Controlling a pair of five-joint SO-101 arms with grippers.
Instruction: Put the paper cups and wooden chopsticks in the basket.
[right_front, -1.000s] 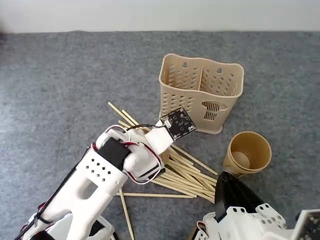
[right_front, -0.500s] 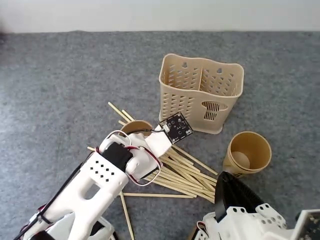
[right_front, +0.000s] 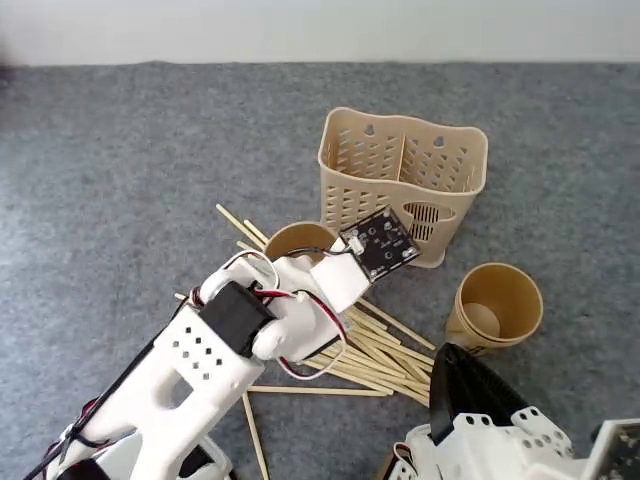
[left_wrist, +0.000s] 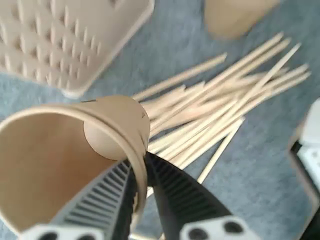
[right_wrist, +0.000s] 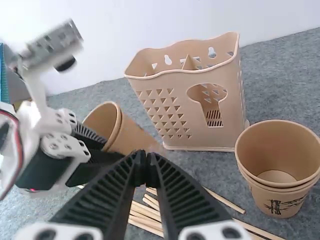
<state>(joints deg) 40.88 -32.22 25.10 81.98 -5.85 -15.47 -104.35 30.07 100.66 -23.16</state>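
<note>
Nearer the basket (right_front: 360, 185) than before, the paper cup (right_front: 298, 240) is clamped by its wall between the left gripper's (left_wrist: 142, 162) fingers (left_wrist: 172, 187) for loading; the right gripper (right_wrist: 145, 162) is closed, empty.

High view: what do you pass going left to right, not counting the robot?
A single paper cup → basket → stacked paper cups. The wooden chopsticks sprawl across several of these, so I skip them.
</note>
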